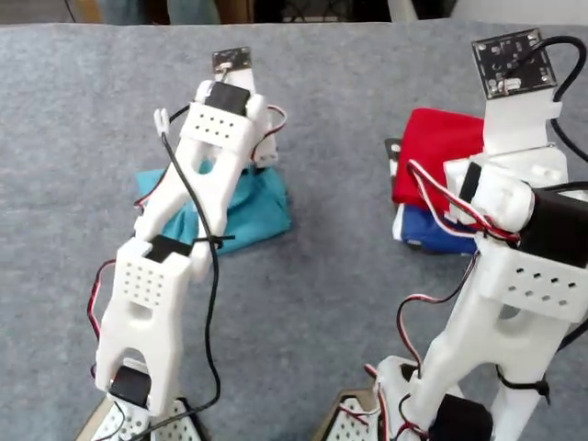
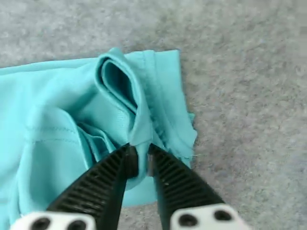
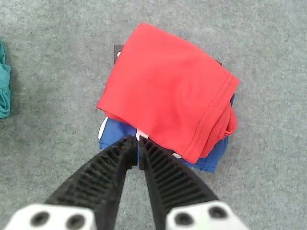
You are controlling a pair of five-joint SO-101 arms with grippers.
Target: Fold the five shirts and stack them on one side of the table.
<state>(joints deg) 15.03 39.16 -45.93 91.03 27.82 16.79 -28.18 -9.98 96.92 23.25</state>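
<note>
A teal shirt lies partly folded and rumpled on the grey table, left of the middle. My left gripper is shut on a raised fold of this teal shirt near its hemmed edge. At the right, a folded red shirt tops a stack, with a blue shirt under it. My right gripper is shut, holding nothing, above the near edge of the stack where the red shirt overlaps the blue shirt.
A dark cloth edge sticks out from under the stack at its far side. Grey cloth covers the table between the two arms. The teal shirt's edge lies well apart from the stack.
</note>
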